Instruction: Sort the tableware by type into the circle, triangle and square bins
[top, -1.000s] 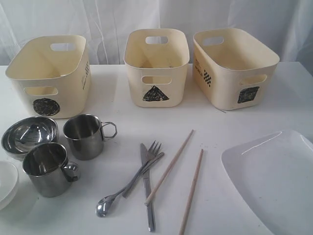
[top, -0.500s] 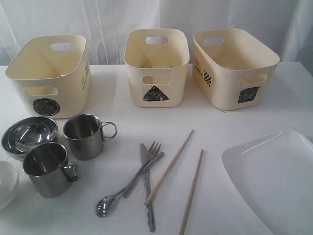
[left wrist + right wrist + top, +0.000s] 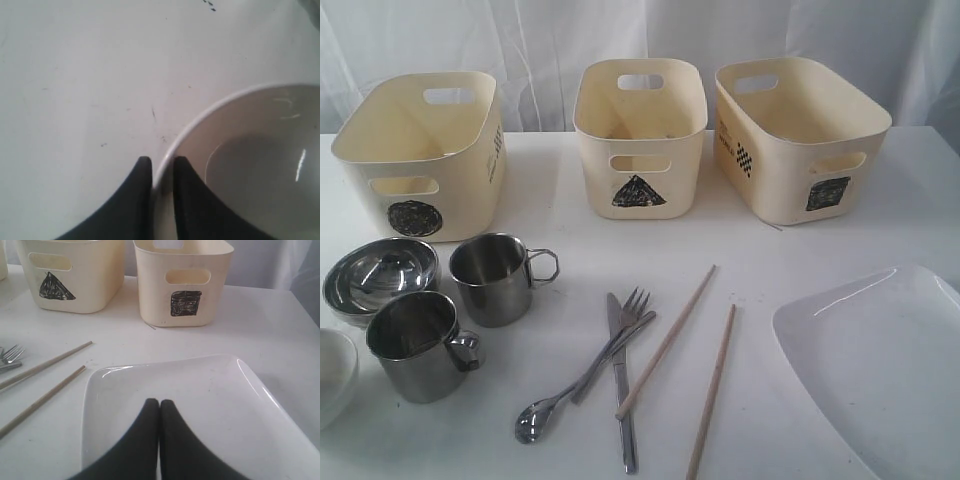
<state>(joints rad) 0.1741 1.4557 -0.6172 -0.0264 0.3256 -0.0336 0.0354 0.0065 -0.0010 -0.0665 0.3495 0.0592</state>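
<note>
White table (image 3: 790,262) with faint dark specks, pale draped curtain (image 3: 540,45) behind it

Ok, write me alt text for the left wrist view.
The left gripper pinches the rim of a white bowl, one black finger inside it and one outside. Beside the bowl is a white table with a few dark specks.

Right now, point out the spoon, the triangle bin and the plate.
spoon (image 3: 528,424), exterior view, on its bowl.
triangle bin (image 3: 638,190), exterior view, on its front wall.
plate (image 3: 880,365), exterior view, on its bare middle.
</note>
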